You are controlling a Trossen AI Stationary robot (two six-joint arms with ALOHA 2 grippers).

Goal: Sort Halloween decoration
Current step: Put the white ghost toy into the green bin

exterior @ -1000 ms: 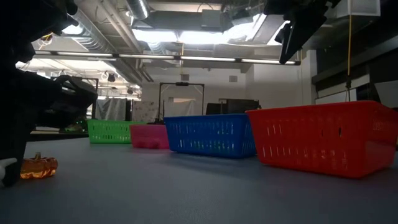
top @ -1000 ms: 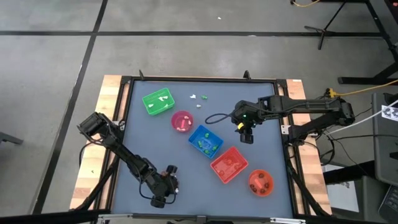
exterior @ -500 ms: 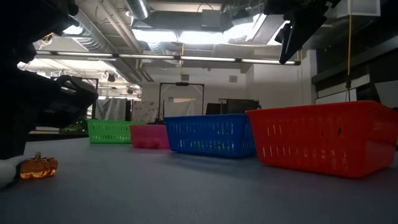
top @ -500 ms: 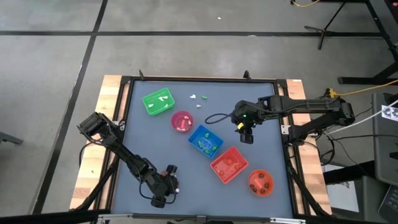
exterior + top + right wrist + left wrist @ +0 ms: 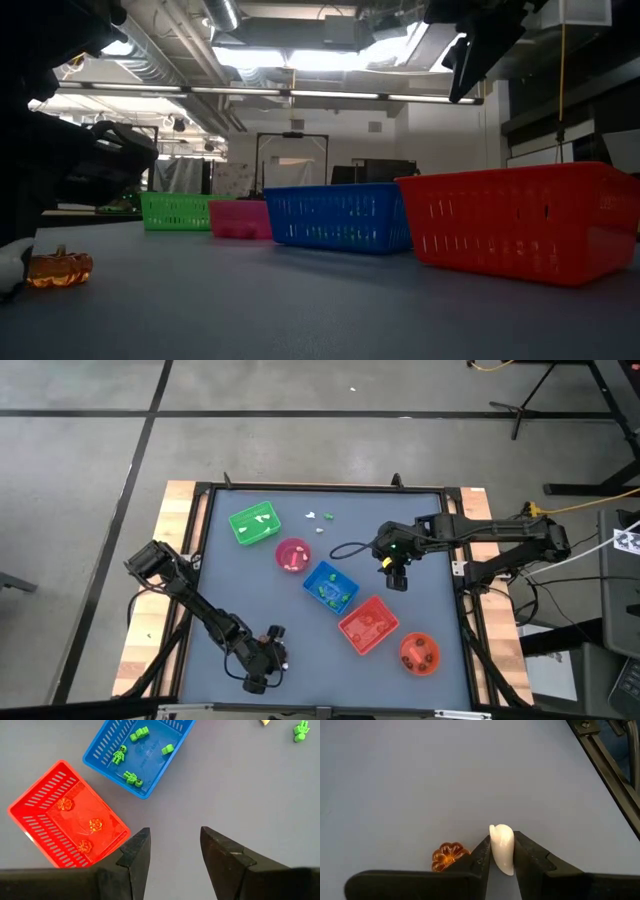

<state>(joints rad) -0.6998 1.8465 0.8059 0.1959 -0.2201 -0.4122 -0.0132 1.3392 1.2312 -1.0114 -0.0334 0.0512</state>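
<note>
My left gripper (image 5: 502, 854) is low over the table's near left part (image 5: 272, 647) and is shut on a small white trinket (image 5: 502, 845). Beside it, an orange pumpkin trinket (image 5: 449, 856) lies on the table, also seen in the low view (image 5: 58, 269). My right gripper (image 5: 171, 854) hangs open and empty high above the table's right half (image 5: 397, 576). The blue tray (image 5: 145, 750) holds green trinkets. The red tray (image 5: 70, 815) holds orange ones. My left gripper pinches the white trinket by its two flat sides (image 5: 495, 851) between the two fingers. The fingers slant down from the table's left. The trinket's rounded upper end (image 5: 500, 829) sticks out past the fingertips. Its pointed lower end shows between the fingers, but I cannot tell whether it is clear of the table.
A green tray (image 5: 254, 524), a pink bowl (image 5: 292, 555), the blue tray (image 5: 330, 587), the red tray (image 5: 368, 626) and an orange bowl (image 5: 419, 652) run slantwise across the table. A few loose trinkets (image 5: 318, 518) lie near the far edge. The table's dark frame (image 5: 605, 765) runs close by.
In the low view, the white trinket at the picture's left edge has come up a little beside the pumpkin. The pumpkin has stayed where it was. Both arms have kept still.
</note>
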